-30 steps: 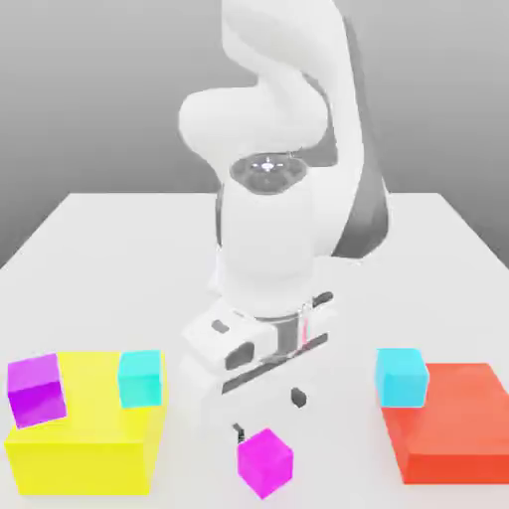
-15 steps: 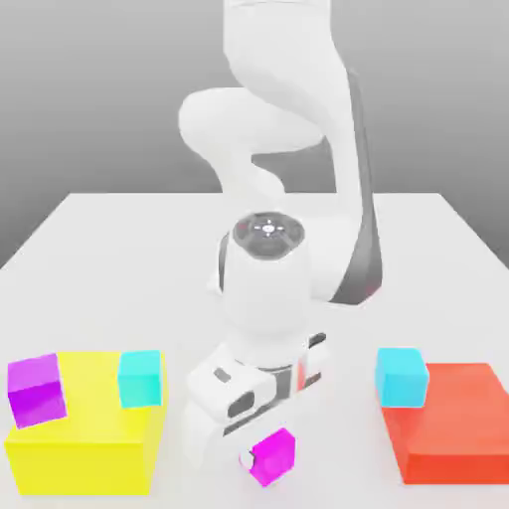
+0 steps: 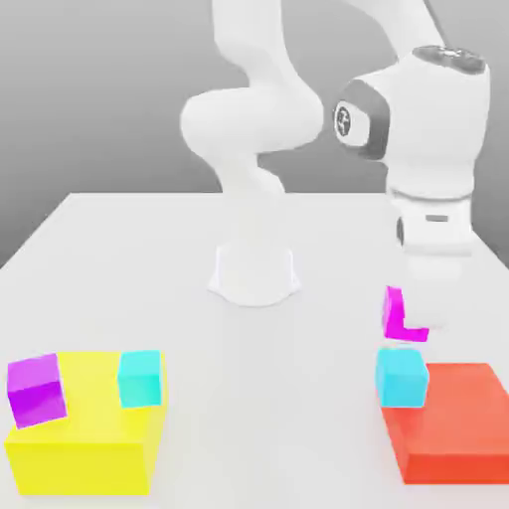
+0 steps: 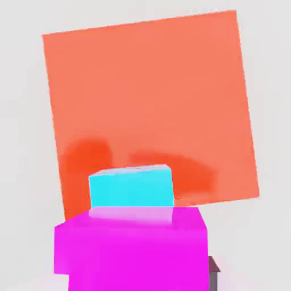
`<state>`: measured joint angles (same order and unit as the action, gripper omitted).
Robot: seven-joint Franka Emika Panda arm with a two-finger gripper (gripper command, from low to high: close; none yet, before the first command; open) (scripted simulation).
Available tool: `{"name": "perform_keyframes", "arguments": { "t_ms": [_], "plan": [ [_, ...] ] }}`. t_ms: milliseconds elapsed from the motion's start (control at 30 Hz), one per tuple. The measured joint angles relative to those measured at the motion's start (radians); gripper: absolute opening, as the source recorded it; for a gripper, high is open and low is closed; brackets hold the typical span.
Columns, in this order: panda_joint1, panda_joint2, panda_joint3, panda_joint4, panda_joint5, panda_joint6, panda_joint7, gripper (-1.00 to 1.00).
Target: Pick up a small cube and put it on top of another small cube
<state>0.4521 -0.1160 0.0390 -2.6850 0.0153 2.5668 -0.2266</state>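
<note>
The arm's fingers [image 3: 408,326] are pinching the small bright magenta cube [image 3: 401,316] and holding it in the air, clear of the white counter [image 3: 129,258]. Directly beneath it, with a thin gap showing between the two, sits the small plain cyan cube [image 3: 402,377], which rests on the far left corner of the flat red block [image 3: 452,423] at the exterior view's right. That gap is what matters now: the magenta cube looks to hang nearly straight above the cyan one, perhaps a touch toward the robot's base, so the coming move is, I'd judge, mostly a short descent with only a slight sideways trim.

From the hand view, the magenta cube [image 4: 132,244] sits close under the camera with the cyan cube [image 4: 131,186] peeking out just past its edge, the red block [image 4: 153,96] spread behind both. The faces of the two cubes seem roughly squared to each other, so little twist should be needed.

Well apart, at the exterior view's left, a big yellow block [image 3: 84,437] carries a violet-purple cube [image 3: 37,390] and a second cyan cube [image 3: 140,377]; neither looks to be in the way.
</note>
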Motion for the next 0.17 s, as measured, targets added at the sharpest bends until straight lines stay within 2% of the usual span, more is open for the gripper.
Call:
{"name": "perform_keyframes", "arguments": {
  "t_ms": [33,67,167],
  "plan": [
    [0.001,0.032,0.000,-0.006,-0.003,0.038,0.001,-1.00],
    [0.001,0.064,0.000,-0.011,-0.008,0.076,0.003,1.00],
    [0.002,0.064,-0.001,-0.011,-0.008,0.076,0.003,1.00]
  ]
}}
